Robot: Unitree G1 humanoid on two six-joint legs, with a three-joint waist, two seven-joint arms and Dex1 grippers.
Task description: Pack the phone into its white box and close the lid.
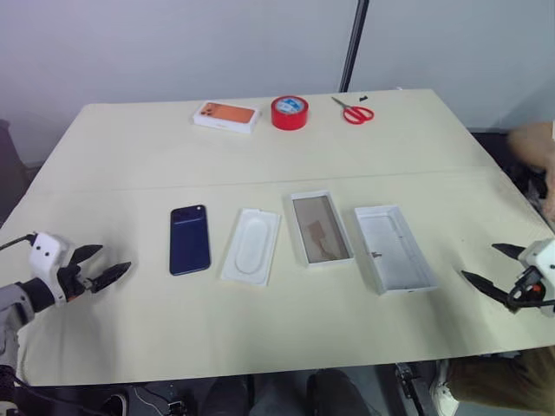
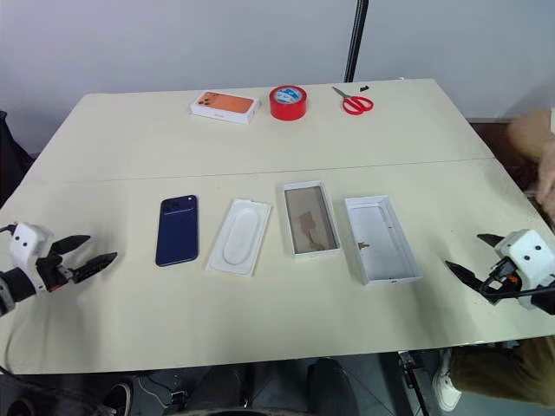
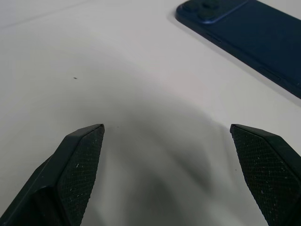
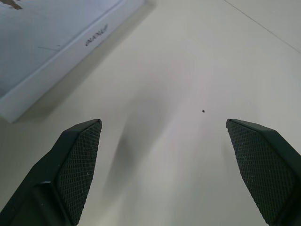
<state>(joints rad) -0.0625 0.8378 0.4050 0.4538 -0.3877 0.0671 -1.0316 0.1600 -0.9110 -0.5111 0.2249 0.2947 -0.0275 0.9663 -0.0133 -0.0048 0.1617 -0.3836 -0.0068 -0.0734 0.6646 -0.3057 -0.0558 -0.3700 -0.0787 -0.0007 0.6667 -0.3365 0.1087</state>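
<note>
Flanking the phone (image 1: 189, 240), white box (image 1: 321, 228) and lid (image 1: 395, 248), both tools (image 1: 102, 266) (image 1: 492, 267) spread wide, empty; lid's side print upside down.

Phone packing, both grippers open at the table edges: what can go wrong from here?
1. The phone lies flat on the table with its glossy back up; the left gripper may slip on its thin edges.
2. The flat insert lies between phone and white box, so a low carry could snag it.
3. The lid lies open side up and needs flipping.
</note>
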